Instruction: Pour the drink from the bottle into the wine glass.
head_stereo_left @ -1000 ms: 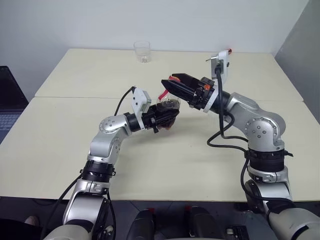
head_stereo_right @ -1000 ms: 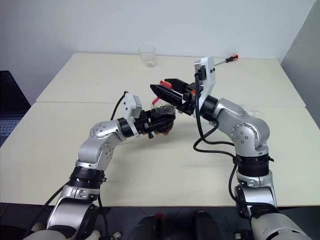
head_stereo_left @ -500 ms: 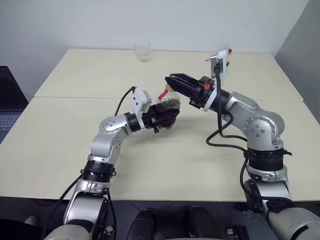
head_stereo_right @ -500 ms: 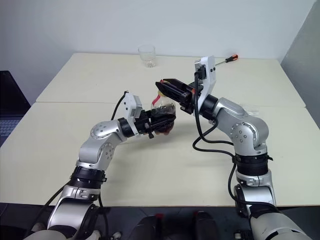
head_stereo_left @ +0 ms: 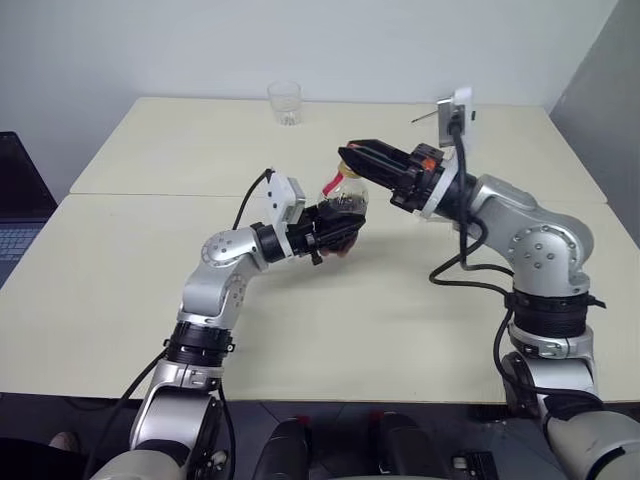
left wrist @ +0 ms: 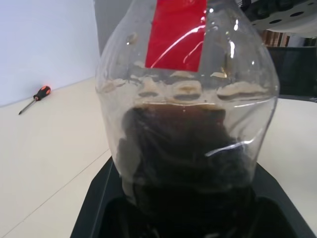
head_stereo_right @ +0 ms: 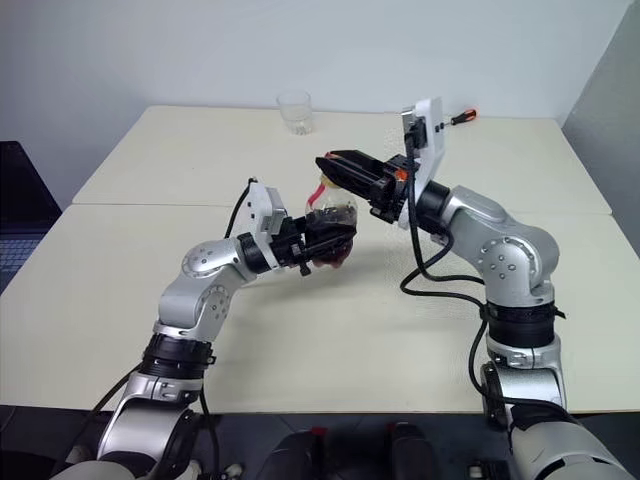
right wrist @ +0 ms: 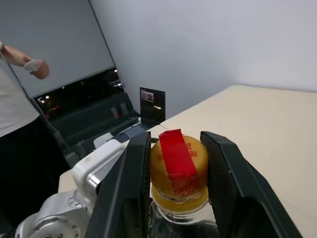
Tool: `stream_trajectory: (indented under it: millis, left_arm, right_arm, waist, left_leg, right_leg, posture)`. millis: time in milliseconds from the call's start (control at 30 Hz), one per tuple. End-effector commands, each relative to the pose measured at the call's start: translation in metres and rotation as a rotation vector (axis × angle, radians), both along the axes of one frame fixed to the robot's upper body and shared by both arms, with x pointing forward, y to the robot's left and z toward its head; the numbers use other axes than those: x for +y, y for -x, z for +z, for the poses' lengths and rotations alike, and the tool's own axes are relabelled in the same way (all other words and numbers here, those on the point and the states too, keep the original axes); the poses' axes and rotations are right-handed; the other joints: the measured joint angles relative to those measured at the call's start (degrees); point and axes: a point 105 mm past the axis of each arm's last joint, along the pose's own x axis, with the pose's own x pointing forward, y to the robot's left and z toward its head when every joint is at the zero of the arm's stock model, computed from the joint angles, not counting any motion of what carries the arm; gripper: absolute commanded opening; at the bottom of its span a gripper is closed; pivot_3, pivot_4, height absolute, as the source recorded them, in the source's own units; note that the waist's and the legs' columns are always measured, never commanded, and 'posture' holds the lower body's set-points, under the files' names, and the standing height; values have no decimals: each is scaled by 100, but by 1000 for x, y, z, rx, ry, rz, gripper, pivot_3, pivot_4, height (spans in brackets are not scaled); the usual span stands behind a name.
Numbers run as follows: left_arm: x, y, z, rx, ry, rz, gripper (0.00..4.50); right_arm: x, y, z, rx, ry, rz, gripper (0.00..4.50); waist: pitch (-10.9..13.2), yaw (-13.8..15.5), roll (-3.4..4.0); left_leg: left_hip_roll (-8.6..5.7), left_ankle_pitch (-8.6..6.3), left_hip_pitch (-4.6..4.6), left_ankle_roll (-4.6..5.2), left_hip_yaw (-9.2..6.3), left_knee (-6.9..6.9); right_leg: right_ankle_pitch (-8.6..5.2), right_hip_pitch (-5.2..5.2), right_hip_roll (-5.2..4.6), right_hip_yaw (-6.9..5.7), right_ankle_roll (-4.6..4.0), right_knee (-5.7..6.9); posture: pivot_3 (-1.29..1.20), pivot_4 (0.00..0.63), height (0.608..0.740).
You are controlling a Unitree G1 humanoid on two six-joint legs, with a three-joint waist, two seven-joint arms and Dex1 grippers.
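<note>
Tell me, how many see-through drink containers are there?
2. A bottle of dark drink is held above the table between both arms. A short tumbler stands at the table's far edge. No others show.

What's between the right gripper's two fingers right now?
The bottle's yellow cap, with a red strip across its top. The right wrist view shows the right gripper with one finger on each side of it; the left gripper holds the bottle.

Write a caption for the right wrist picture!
Black right gripper closed around small clear plastic bottle's yellow cap.
</note>
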Motion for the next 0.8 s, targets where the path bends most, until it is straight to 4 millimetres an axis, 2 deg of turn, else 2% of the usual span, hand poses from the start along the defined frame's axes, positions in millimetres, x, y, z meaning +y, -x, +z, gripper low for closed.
stream_trajectory:
  millis: [33, 167, 233, 400, 533, 800]
  left_arm:
    - [0, 2, 9, -37, 12, -10, 1954]
    - [-2, 2, 11, -42, 11, -25, 1954]
    - [-4, 3, 12, -44, 11, -34, 1954]
    - [-3, 4, 15, -51, 19, -24, 1954]
    - [6, 5, 17, -55, 32, 24, 1954]
    - [23, 12, 21, -40, 70, 134, 1954]
  right_arm:
    - [-4, 25, 23, -131, 0, 88, 1242]
    - [7, 44, 13, -217, 129, 228, 1242]
    - [10, 47, 6, -230, 169, 268, 1242]
    - [-1, 24, 5, -249, 168, 152, 1242]
    - [-26, 6, -16, -218, 227, -50, 1242]
    - [-75, 7, -60, -102, 272, -368, 1242]
  waist:
    - [0, 1, 0]
    - [1, -14, 1]
    - [1, -13, 1]
    - [1, 1, 1]
    - [1, 16, 0]
    - [2, 19, -1]
  left_leg:
    - [0, 0, -1, 0, -2, 0]
    - [2, -1, 0, 1, -1, 0]
    - [2, -1, 0, 1, -1, 0]
    - [0, -1, -1, 1, -2, 6]
    - [0, 0, -4, 0, -3, 8]
    - [1, -1, -7, 0, -3, 13]
  right_leg:
    - [0, 0, 0, -2, 0, -1]
    - [0, 0, 4, -2, 0, 0]
    - [0, 0, 5, -3, 0, -1]
    - [0, 2, 4, -4, 0, 0]
    - [0, 2, 1, -3, 0, -3]
    - [0, 2, -3, -1, 1, 0]
  posture:
    - [0, 150, 740]
    - [0, 150, 740]
    - [0, 150, 740]
    - [0, 150, 740]
    - [0, 150, 740]
    - [0, 150, 740]
